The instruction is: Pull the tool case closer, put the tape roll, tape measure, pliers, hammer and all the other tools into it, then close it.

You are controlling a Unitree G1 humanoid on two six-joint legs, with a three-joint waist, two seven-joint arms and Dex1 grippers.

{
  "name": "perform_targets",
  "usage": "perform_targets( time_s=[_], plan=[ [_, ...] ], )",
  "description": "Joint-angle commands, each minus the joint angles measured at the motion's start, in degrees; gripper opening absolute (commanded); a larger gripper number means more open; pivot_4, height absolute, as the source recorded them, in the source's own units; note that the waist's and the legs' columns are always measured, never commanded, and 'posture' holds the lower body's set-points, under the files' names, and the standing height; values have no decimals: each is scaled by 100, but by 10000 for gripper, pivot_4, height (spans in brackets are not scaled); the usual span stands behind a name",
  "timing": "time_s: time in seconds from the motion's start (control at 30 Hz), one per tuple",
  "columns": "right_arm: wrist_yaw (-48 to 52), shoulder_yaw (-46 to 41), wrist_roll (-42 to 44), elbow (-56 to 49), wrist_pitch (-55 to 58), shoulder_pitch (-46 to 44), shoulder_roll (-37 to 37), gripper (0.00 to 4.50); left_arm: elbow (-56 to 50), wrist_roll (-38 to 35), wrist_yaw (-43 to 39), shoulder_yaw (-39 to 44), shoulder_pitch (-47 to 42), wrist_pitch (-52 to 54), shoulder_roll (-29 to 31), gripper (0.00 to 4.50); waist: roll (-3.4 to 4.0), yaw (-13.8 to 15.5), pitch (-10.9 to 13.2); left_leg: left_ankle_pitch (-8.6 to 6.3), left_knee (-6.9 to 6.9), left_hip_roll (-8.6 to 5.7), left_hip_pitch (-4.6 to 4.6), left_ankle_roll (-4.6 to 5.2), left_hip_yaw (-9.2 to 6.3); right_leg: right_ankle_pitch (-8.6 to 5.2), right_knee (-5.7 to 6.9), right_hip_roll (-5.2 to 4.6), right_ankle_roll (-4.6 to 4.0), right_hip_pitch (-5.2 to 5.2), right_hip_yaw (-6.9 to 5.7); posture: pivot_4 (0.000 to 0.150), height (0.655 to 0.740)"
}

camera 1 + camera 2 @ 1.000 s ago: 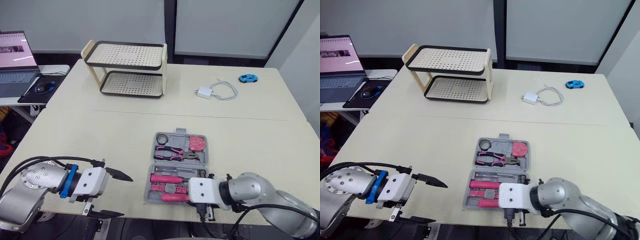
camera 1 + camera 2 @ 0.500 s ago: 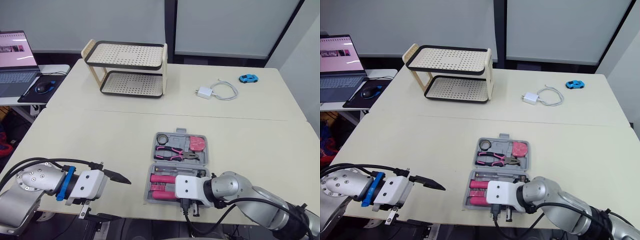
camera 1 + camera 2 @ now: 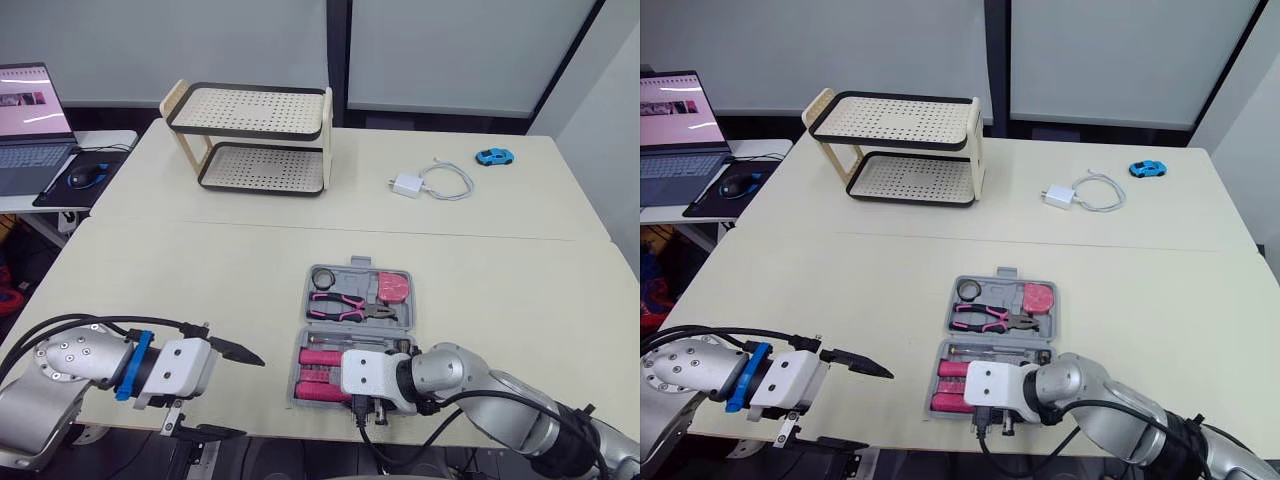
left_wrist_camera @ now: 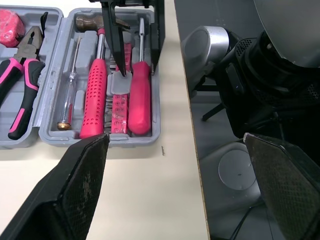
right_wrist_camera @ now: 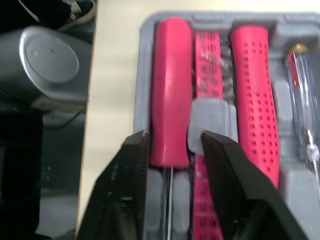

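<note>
Cream table point(image 3: 200, 260), laptop point(image 3: 30, 140) on a side desk. Left gripper point(image 3: 250, 396) gapes wide. Up close, right gripper point(image 5: 172, 140) stands open astride the screwdriver point(image 5: 170, 90) in the case point(image 5: 144, 65).

Two-tier rack point(image 3: 250, 135), white charger point(image 3: 408, 184), blue toy car point(image 3: 495, 157); laptop point(image 3: 30, 120)

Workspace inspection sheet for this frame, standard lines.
Surface: beige table, seam across the middle.
Job's things: tool case open flat near front edge; tape roll, tape measure, pliers, hammer, screwdriver inside.
Clutter: two-tier rack, blue toy car at far side.
Grippers: left gripper open, beside the case; right gripper open, straddling the screwdriver handle.
Cables: white charger with looped cable, far side.
Surroundings: laptop and mouse on a side table, left.
</note>
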Motion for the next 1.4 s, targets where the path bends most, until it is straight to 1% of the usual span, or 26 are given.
perform_targets(
  time_s=[0.03, 0.13, 0.2, 0.27, 0.47, 0.57, 1.17, 1.3, 1.4],
  plan=[
    [172, -293, 223, -228, -167, -78, 4, 27408, -124, -40, 34, -28, -61, 26, -15, 45000, 0, 0, 0, 0, 0, 0, 0, 0, 0, 0, 0, 0, 0, 0, 0, 1500, 7350],
    [160, -421, 367, -382, -53, -121, 148, 27408, -121, -49, 57, -40, -72, 34, -14, 45000, 0, 0, 0, 0, -1, 0, 0, 0, -1, 0, 0, 0, 0, 1, -1, 1500, 7350],
    [119, -427, 371, -389, -15, -139, 192, 23372, -119, -44, 74, -48, -72, 34, -25, 45000, 0, 0, 0, 0, -1, 0, 1, 0, -3, 0, 2, 0, 0, 0, -2, 1500, 7350],
    [143, -328, 324, -335, -90, -127, 124, 20450, -133, -39, 92, -55, -63, 48, -35, 45000, 0, -1, 0, 0, -2, 0, 0, 0, -2, 0, 2, 1, 0, 0, -2, 1500, 7350],
    [149, -203, 304, -282, -158, -24, 30, 7580, -162, -47, 123, -37, -24, 70, -32, 45000, 0, -1, 0, 0, -2, 0, 0, 0, -3, 0, 0, 0, 0, 0, -2, 1500, 7350],
    [146, -260, 302, -243, -198, 16, -63, 124, -194, -62, 145, -25, 8, 87, -23, 45000, -1, 0, 0, 0, -1, 0, 0, 0, 0, 0, 0, 0, 0, 0, 0, 1500, 7350],
    [34, -63, 207, 355, -95, 398, -153, 124, -166, -111, 265, 39, 92, 187, -87, 45000, -5, 0, -6, 0, -1, 0, 7, 0, -2, 0, 1, 0, 0, 4, -1, 1500, 7350],
    [259, -298, 461, 73, -426, 412, -137, 124, -64, -184, 394, 120, 111, 336, -149, 45000, -6, 0, -7, 0, -1, 0, 9, 0, -1, 0, 1, 1, 0, 6, 0, 1500, 7350],
    [500, -727, 864, -319, -504, 449, -167, 124, 49, -393, 654, 260, 24, 792, -238, 45000, -6, 0, -6, 0, 0, 0, 6, 0, -2, 0, 2, 0, 0, 7, -1, 1500, 7350]
  ],
)
